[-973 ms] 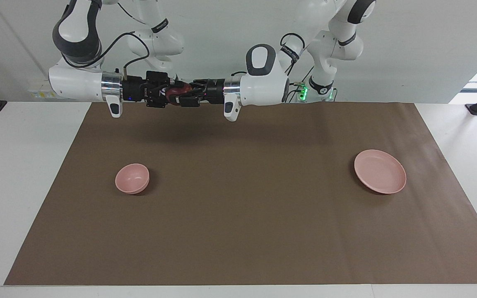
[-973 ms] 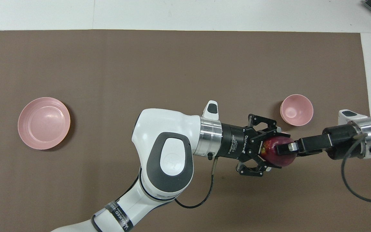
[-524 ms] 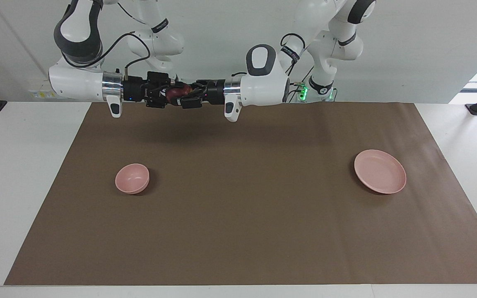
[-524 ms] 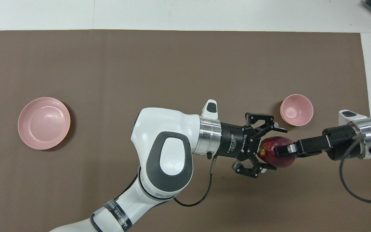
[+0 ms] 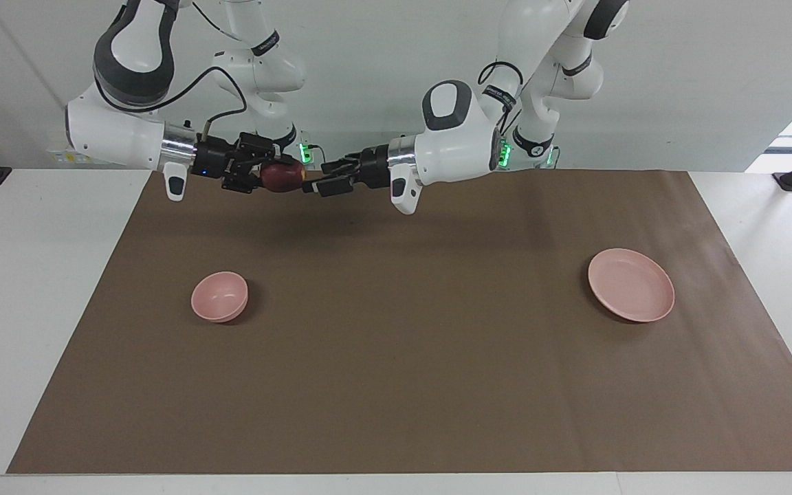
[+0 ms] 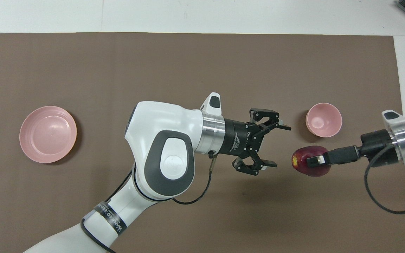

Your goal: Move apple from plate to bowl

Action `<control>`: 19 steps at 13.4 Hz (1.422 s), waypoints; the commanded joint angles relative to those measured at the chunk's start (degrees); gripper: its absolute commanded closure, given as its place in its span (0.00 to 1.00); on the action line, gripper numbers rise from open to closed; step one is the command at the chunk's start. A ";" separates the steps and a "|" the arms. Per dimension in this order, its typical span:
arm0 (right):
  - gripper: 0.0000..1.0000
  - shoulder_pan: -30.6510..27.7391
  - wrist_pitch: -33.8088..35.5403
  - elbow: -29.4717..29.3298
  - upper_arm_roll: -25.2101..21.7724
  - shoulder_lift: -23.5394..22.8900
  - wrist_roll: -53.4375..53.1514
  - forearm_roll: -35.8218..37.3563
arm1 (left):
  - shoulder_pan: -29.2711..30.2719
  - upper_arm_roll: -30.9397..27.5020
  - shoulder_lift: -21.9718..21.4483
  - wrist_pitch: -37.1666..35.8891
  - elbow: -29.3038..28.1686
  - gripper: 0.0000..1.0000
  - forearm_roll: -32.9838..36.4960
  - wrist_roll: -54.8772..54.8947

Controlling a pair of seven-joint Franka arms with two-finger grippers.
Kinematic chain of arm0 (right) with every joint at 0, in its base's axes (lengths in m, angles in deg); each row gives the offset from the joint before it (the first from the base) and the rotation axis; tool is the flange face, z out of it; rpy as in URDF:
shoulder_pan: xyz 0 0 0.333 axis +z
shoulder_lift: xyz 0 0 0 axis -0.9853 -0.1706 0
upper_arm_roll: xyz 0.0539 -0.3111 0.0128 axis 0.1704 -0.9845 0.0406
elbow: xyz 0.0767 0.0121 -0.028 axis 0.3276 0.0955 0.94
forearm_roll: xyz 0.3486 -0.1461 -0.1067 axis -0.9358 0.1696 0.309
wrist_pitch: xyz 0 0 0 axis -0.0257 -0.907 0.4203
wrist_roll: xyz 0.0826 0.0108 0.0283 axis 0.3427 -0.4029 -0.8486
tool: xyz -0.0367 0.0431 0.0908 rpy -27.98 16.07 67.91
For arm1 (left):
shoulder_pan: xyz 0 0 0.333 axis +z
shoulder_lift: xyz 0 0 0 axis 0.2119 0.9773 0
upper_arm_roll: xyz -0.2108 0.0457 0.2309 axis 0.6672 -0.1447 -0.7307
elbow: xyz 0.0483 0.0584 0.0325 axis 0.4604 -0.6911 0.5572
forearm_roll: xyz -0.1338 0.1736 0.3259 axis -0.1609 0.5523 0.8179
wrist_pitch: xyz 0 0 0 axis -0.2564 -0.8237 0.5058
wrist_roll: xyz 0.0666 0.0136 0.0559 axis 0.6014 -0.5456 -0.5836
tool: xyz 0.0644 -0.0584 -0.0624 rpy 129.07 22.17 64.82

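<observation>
**Apple's in the right claw now — bowl run is next**

While the left claw (image 6: 271, 146) is hanging wide open and empty over the tabletop (image 6: 188, 70), the right claw (image 6: 316, 161) is clamping the apple (image 6: 302, 162) in the air beside the bowl (image 6: 323, 119) — plate (image 6: 47, 134) is sitting bare. Next, I'd guess: carrying it over the bowl, lowering, releasing.

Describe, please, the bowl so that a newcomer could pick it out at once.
Start at the brown mat covering the table and go toward the right arm's end. There stands the small, deep, round pale pink bowl, empty. The only other pink dish, the flat, wider pale pink plate, lies toward the left arm's end.
</observation>
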 commanded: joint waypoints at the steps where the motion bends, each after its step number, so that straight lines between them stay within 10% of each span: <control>1: 1.00 0.18 -3.38 -3.77 0.50 -2.76 1.90 7.21 | 2.85 -0.07 -0.94 -2.04 -1.58 0.00 4.93 -2.06; 10: 1.00 10.55 -24.64 -8.34 1.20 -9.43 1.28 39.11 | 9.01 -0.86 -0.50 -16.19 -0.97 0.00 38.84 -4.71; 19: 1.00 11.96 -32.58 -8.34 1.20 -12.43 1.90 55.48 | 20.95 -1.65 -0.76 -31.21 0.87 0.00 53.45 -1.37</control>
